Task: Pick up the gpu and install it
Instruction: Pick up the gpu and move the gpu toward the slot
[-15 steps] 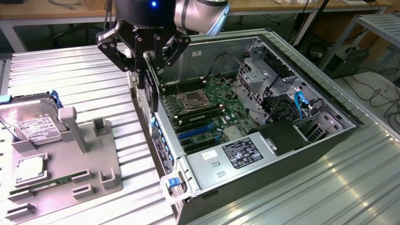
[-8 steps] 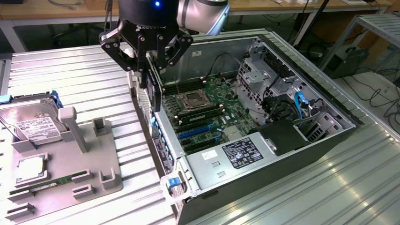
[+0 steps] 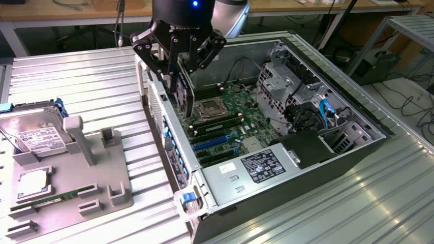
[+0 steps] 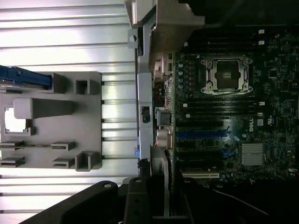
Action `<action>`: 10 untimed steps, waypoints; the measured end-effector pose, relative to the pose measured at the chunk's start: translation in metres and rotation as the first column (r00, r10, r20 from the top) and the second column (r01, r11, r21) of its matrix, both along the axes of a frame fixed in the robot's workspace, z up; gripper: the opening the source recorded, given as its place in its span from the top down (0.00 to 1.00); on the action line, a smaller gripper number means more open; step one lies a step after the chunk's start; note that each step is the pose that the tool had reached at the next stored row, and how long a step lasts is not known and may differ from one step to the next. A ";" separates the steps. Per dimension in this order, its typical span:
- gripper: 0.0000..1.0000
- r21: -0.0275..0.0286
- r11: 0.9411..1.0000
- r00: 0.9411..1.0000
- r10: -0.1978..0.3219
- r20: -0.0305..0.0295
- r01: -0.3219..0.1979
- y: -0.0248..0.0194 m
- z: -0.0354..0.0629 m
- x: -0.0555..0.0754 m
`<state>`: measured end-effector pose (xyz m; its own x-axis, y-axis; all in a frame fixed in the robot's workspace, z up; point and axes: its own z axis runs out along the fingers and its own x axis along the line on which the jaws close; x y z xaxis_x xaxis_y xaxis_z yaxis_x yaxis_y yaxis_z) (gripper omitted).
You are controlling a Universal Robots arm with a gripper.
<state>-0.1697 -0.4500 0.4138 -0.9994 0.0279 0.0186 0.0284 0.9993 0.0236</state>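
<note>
The case (image 3: 369,145) lies open on top, leaving the board (image 3: 237,109) free from above around the socket (image 3: 209,108) and blue slots (image 3: 213,142). The drive cage (image 3: 285,81), cables (image 3: 326,114) and power supply (image 3: 261,168) crowd the exterior view's right and near end. The rear wall (image 3: 157,107) stands just beside the gripper (image 3: 182,73) and its gpu (image 3: 185,99). The table (image 3: 81,71) behind the fixture (image 3: 88,173) is open.

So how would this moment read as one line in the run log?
gripper: shut on gpu | gpu: upright, edge-on, over motherboard | place: open computer case | hard drive: on gray holder outside case
</note>
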 end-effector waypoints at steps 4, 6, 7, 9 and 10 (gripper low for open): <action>0.72 0.000 1.000 1.000 0.000 0.000 0.000 0.0000 0.0000 0.033; 0.72 0.000 1.000 1.000 0.000 0.000 0.000 0.0000 -0.0001 0.044; 0.72 0.000 1.000 1.000 0.000 0.000 0.000 0.0000 -0.0001 0.046; 0.72 0.000 1.000 1.000 0.000 0.000 0.000 0.0000 -0.0001 0.050; 0.72 0.000 1.000 1.000 0.000 0.000 0.000 0.0000 -0.0001 0.051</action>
